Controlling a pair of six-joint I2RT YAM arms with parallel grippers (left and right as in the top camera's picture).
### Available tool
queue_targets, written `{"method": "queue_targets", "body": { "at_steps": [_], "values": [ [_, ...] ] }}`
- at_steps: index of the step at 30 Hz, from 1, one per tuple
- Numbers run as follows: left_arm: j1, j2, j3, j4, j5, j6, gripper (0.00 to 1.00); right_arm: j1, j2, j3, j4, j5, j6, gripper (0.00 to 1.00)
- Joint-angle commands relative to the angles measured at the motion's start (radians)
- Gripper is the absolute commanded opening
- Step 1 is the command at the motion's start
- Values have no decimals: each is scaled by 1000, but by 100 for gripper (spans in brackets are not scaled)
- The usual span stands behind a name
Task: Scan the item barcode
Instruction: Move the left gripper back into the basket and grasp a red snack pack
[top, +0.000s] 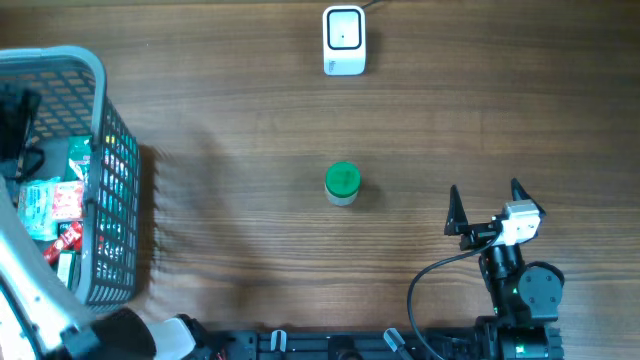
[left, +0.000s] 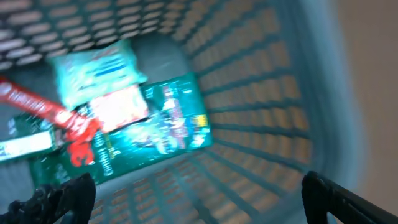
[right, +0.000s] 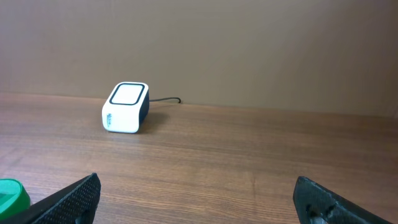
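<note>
While holding left gripper (left: 199, 199) agape over the green packet (left: 168, 134) in the basket (top: 118, 170), frame left, and right gripper (top: 485, 192) agape lower right, risks pinching the overlapping red wrapper (left: 62, 118) too.

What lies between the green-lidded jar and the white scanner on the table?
Nothing: between the green-lidded jar and the white scanner the table is bare wood, clearest in the overhead view.

It looks like a shop checkout set up for testing: a white box-shaped barcode scanner (top: 344, 40) with a cable stands at the top centre of the brown wooden table (top: 240, 120), and a grey plastic mesh shopping basket (top: 118, 200) at the left edge holds colourful packaged goods (top: 50, 205)
</note>
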Motion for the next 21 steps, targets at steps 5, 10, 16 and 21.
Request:
{"method": "queue_targets", "body": {
  "at_steps": [5,10,16,21],
  "values": [
    [77,93,-216,79,-18,-53,100,0,-3,-1,3,10,11,100],
    [97,193,-310,169,-20,-53,100,0,-3,-1,3,10,10,100],
    [99,319,-312,186,-59,-56,100,0,-3,-1,3,10,10,100],
    [110,396,-315,187,-106,-79,100,0,-3,-1,3,10,10,100]
  ]
}}
